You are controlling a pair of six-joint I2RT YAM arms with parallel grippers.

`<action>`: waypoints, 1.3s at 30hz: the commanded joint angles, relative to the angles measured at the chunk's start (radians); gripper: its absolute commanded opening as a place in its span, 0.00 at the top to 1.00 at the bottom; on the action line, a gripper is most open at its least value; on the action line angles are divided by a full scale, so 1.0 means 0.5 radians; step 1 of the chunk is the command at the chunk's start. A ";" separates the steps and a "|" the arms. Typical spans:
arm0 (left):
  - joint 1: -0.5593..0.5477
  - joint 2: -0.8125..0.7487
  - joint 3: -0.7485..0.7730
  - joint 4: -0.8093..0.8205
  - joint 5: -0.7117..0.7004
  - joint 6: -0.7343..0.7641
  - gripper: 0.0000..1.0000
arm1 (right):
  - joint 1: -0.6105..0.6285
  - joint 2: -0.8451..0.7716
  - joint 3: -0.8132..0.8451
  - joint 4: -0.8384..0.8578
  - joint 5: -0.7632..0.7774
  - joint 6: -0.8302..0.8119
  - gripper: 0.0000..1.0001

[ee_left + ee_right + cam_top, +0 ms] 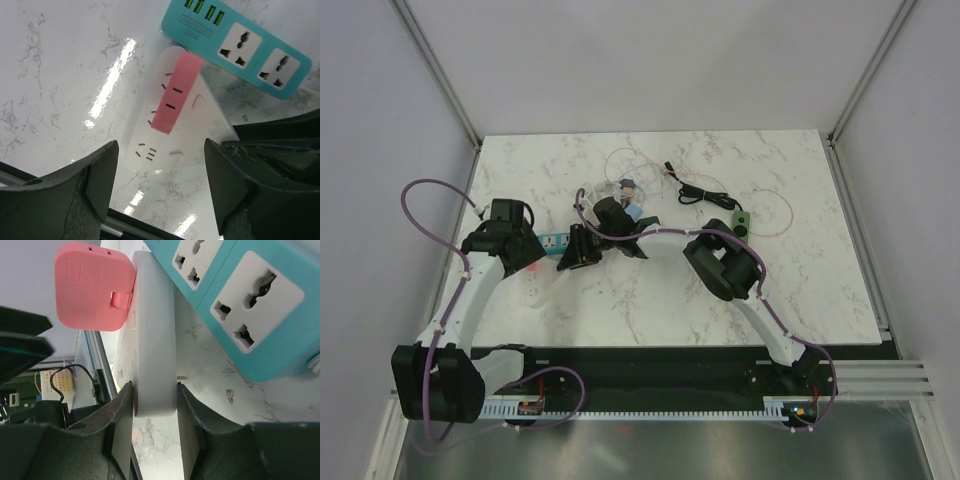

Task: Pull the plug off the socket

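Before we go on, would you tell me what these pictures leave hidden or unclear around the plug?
1. Right wrist: the pink plug hides its own pins; how deep it sits in the white strip is unclear.
2. Left wrist: the teal strip is cut off by the top edge.
3. Top external: the left gripper and right gripper cover part of plug and strip; the rest is too small.
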 commanded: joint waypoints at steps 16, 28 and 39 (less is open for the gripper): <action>0.110 0.415 0.069 0.225 0.171 0.247 0.35 | -0.056 0.090 0.035 0.036 -0.236 -0.118 1.00; 0.187 0.403 0.035 0.296 0.319 0.312 0.73 | -0.059 0.038 0.100 -0.084 -0.267 -0.197 0.63; 0.187 0.375 0.023 0.289 0.288 0.275 0.98 | -0.063 -0.268 -0.133 -0.198 0.046 -0.164 0.13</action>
